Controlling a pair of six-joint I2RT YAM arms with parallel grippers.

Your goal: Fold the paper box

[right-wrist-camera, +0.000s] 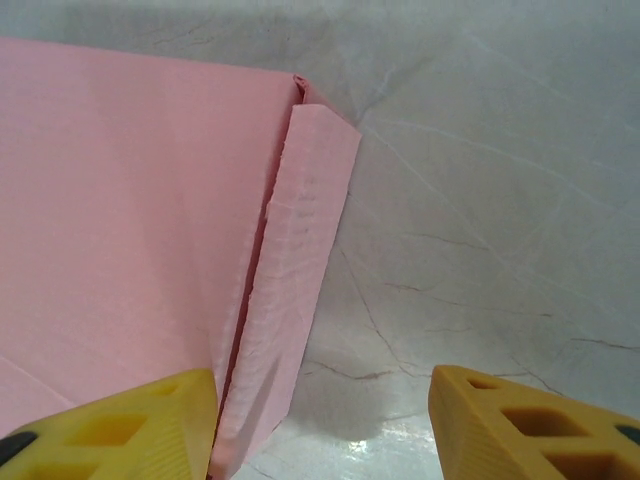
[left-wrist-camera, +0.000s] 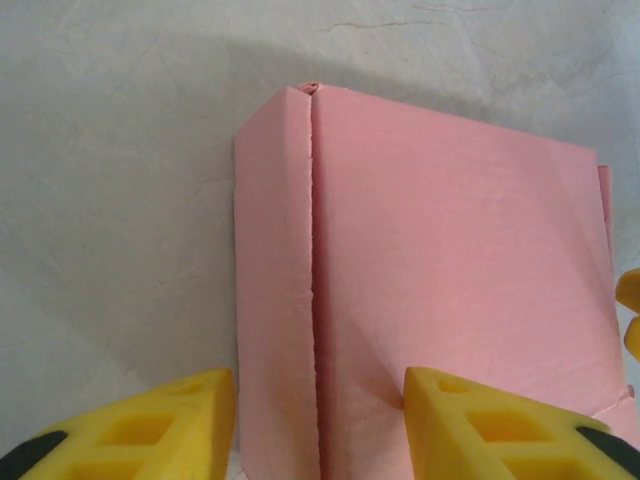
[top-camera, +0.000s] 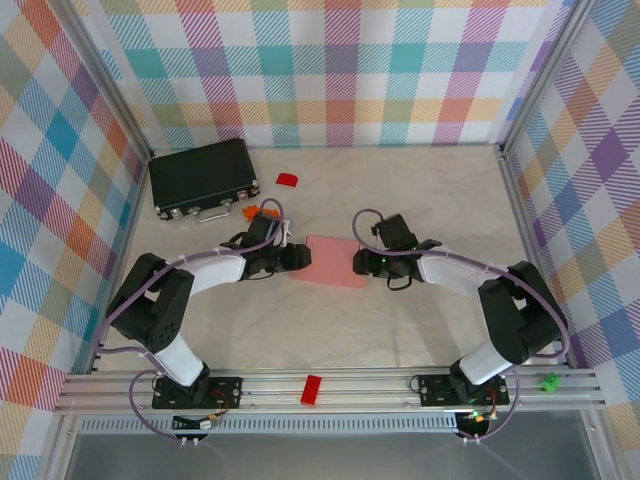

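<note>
Yellow fingers [left-wrist-camera: 150, 430] of the left gripper [left-wrist-camera: 318, 405] stand spread, straddling the folded side flap [left-wrist-camera: 275, 300] of the pink paper box [left-wrist-camera: 460, 260], with one finger over its flat top panel. Fingers of the right gripper [right-wrist-camera: 320, 390] are spread too: one just beside the box's opposite flap [right-wrist-camera: 300, 260], the other over bare table [right-wrist-camera: 500, 200].
</note>
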